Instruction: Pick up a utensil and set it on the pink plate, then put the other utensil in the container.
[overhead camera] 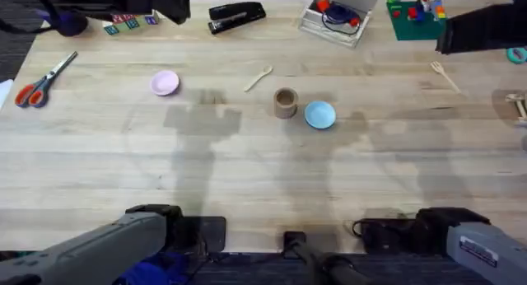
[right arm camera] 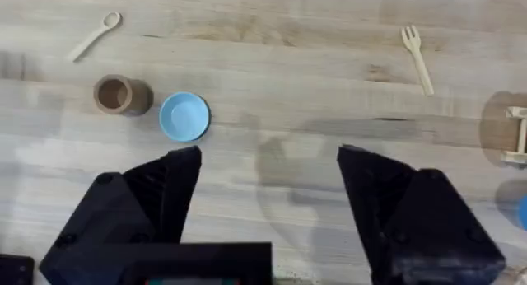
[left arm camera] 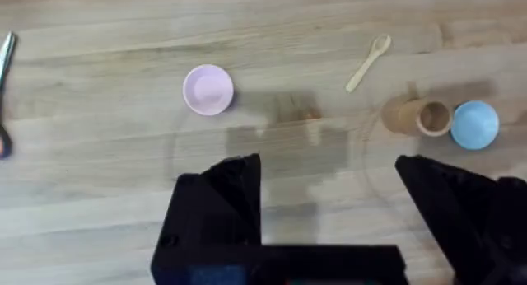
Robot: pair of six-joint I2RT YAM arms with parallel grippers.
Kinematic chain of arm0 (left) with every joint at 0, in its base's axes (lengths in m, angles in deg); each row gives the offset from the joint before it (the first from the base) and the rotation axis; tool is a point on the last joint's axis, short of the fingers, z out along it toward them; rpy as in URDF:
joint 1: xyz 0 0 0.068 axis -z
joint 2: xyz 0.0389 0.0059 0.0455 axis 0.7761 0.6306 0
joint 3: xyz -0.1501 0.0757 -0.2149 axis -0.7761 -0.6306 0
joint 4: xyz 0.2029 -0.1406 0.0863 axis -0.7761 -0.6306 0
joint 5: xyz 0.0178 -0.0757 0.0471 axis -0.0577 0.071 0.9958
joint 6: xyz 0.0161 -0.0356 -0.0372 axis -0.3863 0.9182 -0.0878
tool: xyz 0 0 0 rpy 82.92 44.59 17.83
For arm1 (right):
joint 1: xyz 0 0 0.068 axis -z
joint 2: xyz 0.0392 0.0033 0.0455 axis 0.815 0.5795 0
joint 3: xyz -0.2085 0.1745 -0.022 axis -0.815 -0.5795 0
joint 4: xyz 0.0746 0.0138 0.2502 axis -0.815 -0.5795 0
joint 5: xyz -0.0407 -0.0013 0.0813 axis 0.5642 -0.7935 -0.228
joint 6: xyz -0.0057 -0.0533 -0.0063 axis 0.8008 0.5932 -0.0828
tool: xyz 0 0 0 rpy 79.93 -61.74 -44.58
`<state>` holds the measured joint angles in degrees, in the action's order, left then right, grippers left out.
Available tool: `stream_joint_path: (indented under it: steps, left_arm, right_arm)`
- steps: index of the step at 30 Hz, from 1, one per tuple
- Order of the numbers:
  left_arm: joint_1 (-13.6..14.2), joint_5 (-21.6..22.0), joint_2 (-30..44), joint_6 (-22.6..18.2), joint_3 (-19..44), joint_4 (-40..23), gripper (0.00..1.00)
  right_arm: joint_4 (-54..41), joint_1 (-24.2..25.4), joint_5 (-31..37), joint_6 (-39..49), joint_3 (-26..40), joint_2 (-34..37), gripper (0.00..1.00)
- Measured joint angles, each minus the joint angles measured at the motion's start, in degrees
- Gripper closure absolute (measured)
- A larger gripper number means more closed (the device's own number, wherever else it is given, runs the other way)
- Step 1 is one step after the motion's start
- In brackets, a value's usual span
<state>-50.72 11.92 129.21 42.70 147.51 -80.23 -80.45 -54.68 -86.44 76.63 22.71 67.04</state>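
Observation:
The wooden spoon (overhead camera: 258,78) (left arm camera: 368,62) (right arm camera: 95,35) lies flat on the table, a short way behind the tan cup (overhead camera: 285,102) (left arm camera: 420,117) (right arm camera: 115,95). To the left rests the pink plate (overhead camera: 165,83) (left arm camera: 207,90), with nothing on it. Far to the right lies the wooden fork (overhead camera: 445,75) (right arm camera: 417,57). My left gripper (left arm camera: 329,194) hangs open above the near table, well short of plate and spoon. Equally far back, my right gripper (right arm camera: 268,186) is open and holds nothing.
A light-blue dish (overhead camera: 319,114) sits just off the cup's right side. Scissors (overhead camera: 43,81) lie at the far left. A black stapler (overhead camera: 236,16), a clear box (overhead camera: 333,17), toy blocks (overhead camera: 130,22) and a green brick build (overhead camera: 416,9) line the back edge.

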Motion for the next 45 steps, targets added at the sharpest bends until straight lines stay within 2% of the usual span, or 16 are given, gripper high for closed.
stream_joint_path:
  steps: [8,9,11,16,20,28,36,45]
  left_arm:
    - [2.65,-0.42,5.31,-10.76,0.04,0.02,0.006]
    - [5.78,-0.42,10.87,-15.56,0.07,0.21,0.006]
    - [7.59,-0.42,14.06,-17.08,0.07,1.31,0.006]
    - [11.33,-0.44,21.34,-19.76,0.07,5.47,0.006]
    - [13.31,-0.49,25.85,-21.32,0.07,8.5,0.006]
    - [14.43,-2.58,32.75,-23.67,0.07,12.9,0.007]
    - [15.17,-3.24,38.24,-25.64,0.07,13.62,0.007]
    - [19.49,-3.24,43.38,-25.54,0.07,14.67,0.008]
  right_arm:
    - [0.01,0.0,0.0,0.0,0.0,0.0,0.005]
    - [0.01,0.0,0.0,0.0,0.0,0.0,0.005]
    - [0.01,0.0,0.0,0.0,0.0,0.0,0.006]
    - [0.01,0.0,0.0,0.0,0.0,0.0,0.006]
    - [0.01,0.0,0.0,0.0,0.0,0.0,0.006]
    - [0.01,0.0,0.0,0.0,0.0,0.0,0.005]
    - [0.01,0.0,0.0,0.0,0.0,0.0,0.006]
    - [0.01,0.0,0.0,0.0,0.0,0.0,0.006]
